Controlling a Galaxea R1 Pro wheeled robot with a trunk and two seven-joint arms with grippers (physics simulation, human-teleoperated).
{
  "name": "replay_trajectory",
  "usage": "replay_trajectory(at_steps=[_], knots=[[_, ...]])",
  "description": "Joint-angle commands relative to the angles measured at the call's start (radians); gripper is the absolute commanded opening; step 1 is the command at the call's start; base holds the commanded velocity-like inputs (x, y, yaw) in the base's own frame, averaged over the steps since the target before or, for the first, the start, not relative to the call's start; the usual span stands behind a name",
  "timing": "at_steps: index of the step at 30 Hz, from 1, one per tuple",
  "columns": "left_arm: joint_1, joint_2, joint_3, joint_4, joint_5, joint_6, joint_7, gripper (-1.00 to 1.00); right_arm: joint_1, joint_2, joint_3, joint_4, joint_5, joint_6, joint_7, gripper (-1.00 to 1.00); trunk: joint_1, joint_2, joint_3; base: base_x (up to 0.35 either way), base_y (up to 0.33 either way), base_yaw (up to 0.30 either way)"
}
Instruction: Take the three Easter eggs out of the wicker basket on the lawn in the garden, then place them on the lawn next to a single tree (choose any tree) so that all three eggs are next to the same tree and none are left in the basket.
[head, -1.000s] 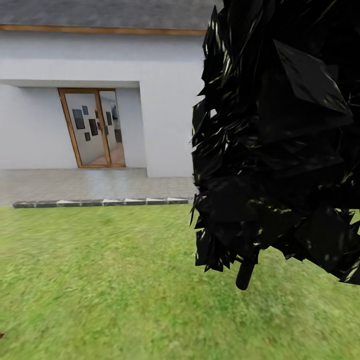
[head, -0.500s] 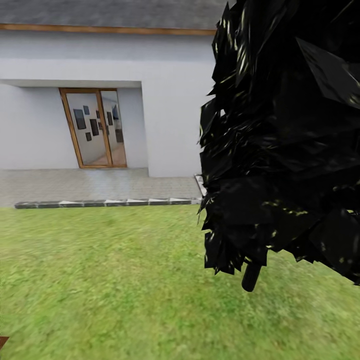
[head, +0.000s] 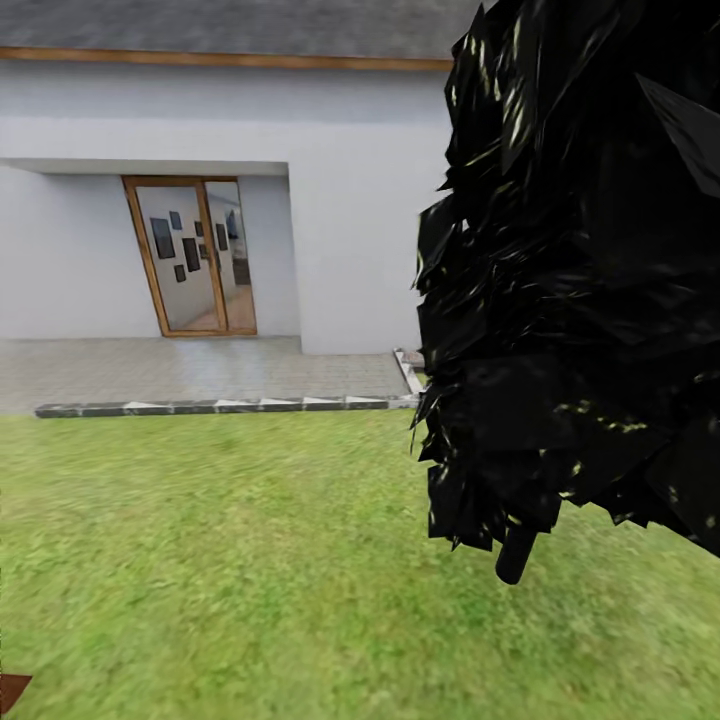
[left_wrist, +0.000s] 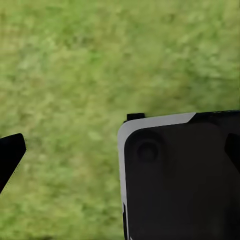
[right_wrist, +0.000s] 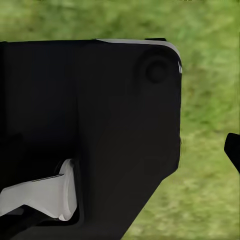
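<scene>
Phase: transit, by my reading. The robot is out on the lawn (head: 220, 560) with nothing of the basket or the eggs in sight, so the search for them seems not yet finished.

Head view: a white house (head: 340, 200) with a wood-framed glass door (head: 195, 258) stands across the grass, a strip of grey paving (head: 190, 368) in front of it, closed off by a low stone kerb (head: 220, 406).

Dark tree: a black, cone-shaped, thin-stemmed tree (head: 580, 280) stands close ahead on the robot's right, its stem (head: 517, 553) rising from the grass. It hides whatever lies behind it. Judged suitable as the drop-off tree: any tree will do.

Left gripper: I cannot tell whether it is open or closed. The left wrist view gives a dark, white-edged body panel (left_wrist: 182, 175) and grass beyond it; no fingers can be made out and nothing is seen held.

Right gripper: same verdict, cannot tell. The right wrist view gives a large black panel (right_wrist: 100, 125) with grass beyond it.

Why so held: both wrist cameras point down at bare grass close against the robot's own body, which suits arms tucked in for driving, not reaching.

Task things: basket and eggs unlocated from here; likely out of frame or behind the dark tree.
</scene>
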Motion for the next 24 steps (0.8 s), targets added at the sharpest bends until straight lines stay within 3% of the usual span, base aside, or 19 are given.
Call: replay_trajectory(at_steps=[1, 24], knots=[[0.000, 0.000, -0.004, 0.001, -0.001, -0.003, 0.000, 1.00, 0.000, 0.000, -0.002, 0.000, 0.000, -0.003, 0.000, 1.00, 0.000, -0.001, 0.000, 0.037, 0.145, 0.000], [0.000, 0.000, -0.004, 0.001, -0.002, -0.003, -0.002, 1.00, 0.000, 0.000, -0.002, 0.000, 0.000, -0.003, 0.000, 1.00, 0.000, -0.001, 0.000, 0.036, 0.246, 0.000]])
